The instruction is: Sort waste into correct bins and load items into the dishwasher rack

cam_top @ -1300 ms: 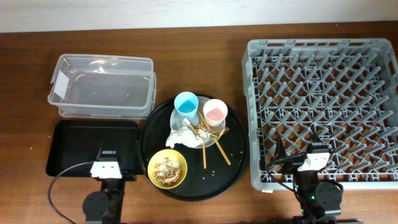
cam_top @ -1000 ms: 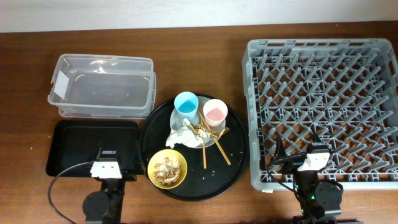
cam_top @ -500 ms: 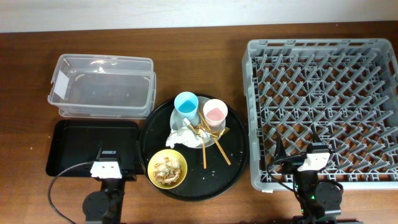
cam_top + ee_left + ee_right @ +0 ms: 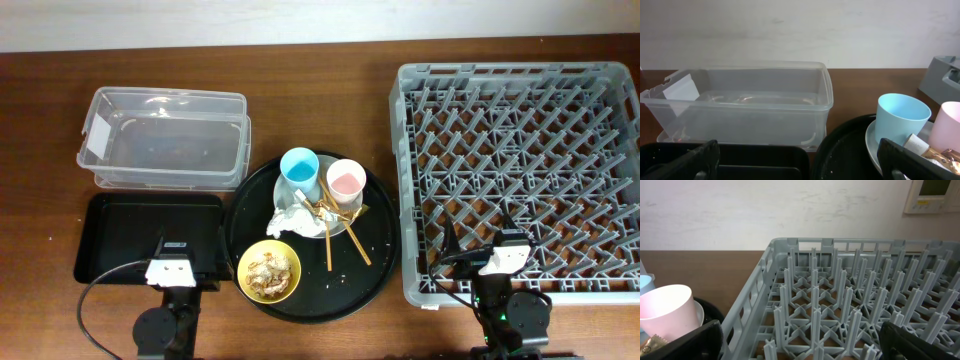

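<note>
While both gape wide and empty, the left tool point(image 4: 799, 161) hangs over the black bin point(image 4: 120, 230), the right tool point(image 4: 799, 341) over the rack point(image 4: 520, 75). The blue cup point(image 4: 299, 168) stands between bin and rack.

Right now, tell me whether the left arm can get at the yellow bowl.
Probably yes: the left gripper hangs open over the black bin, the yellow bowl sits just beside it on the round tray, nothing between them.

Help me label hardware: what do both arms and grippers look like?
Both arms are black with a white block at the wrist. A black cable loops beside the left arm; the right arm shows a green light. Left gripper and right gripper have matte black fingers.
</note>
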`<state>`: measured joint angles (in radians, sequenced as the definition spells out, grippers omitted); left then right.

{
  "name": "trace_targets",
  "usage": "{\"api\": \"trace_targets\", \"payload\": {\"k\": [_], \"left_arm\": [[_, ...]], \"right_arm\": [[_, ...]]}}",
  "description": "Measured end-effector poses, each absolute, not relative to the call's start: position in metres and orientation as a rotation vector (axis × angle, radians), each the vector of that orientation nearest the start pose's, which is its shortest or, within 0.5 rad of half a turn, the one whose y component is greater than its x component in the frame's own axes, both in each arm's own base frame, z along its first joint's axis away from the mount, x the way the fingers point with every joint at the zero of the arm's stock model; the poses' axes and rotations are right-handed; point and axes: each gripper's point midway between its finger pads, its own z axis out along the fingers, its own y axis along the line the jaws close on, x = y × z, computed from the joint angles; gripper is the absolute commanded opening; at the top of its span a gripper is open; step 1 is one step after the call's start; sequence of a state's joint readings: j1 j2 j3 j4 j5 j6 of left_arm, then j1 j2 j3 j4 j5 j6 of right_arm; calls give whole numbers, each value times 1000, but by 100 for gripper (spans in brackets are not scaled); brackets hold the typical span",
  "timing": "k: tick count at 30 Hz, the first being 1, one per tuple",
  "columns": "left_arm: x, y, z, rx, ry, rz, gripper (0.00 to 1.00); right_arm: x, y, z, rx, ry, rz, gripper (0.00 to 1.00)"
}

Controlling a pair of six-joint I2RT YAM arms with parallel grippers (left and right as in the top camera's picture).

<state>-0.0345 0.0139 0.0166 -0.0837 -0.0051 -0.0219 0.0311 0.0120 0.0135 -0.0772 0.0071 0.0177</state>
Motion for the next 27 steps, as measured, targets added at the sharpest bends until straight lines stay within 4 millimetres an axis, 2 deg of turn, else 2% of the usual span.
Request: {"api": "trace_targets", "payload": {"k": [3, 4, 7, 11, 12, 14, 15, 16, 17, 18, 19, 21, 22, 24, 25, 27], "left_arm": [[246, -9, 158, 11, 1652, -43, 99], [246, -11, 164, 21, 1626, -55, 99], [239, -26, 168, 40, 1680, -171, 99], [198, -32, 280, 52, 1690, -231, 99], [194, -34, 295, 52, 1764, -246, 99], [199, -43, 305, 62, 1992, -305, 100], [208, -51, 308, 73, 2112, -361, 99], [226, -67, 316, 114, 2178, -463, 99], [237, -75, 311, 131, 2220, -521, 98], [250, -84, 307, 153, 2250, -588, 52], [257, -89, 294, 149, 2309, -631, 50], [254, -101, 263, 154, 2478, -693, 46], [258, -112, 239, 177, 2587, -705, 45], [258, -136, 211, 283, 2697, -672, 46], [259, -149, 197, 319, 2745, -626, 47], [262, -157, 182, 296, 2792, -522, 58]], "right_arm": [[246, 6, 158, -5, 1647, 32, 98], [246, 6, 158, -5, 1647, 32, 98], [246, 6, 158, -5, 1647, 32, 98], [246, 6, 159, -5, 1645, 32, 98], [246, 6, 159, -5, 1645, 32, 98], [246, 6, 158, -5, 1648, 32, 98], [246, 6, 159, -5, 1645, 31, 98], [246, 6, 159, -5, 1646, 32, 98], [246, 6, 158, -5, 1646, 32, 98], [246, 6, 158, -5, 1647, 32, 98], [246, 6, 158, -5, 1647, 31, 98], [246, 6, 158, -5, 1647, 32, 98], [246, 6, 158, -6, 1647, 31, 98], [246, 6, 158, -5, 1647, 31, 98], [246, 6, 158, -5, 1647, 32, 98], [246, 6, 158, -5, 1647, 32, 98]]}}
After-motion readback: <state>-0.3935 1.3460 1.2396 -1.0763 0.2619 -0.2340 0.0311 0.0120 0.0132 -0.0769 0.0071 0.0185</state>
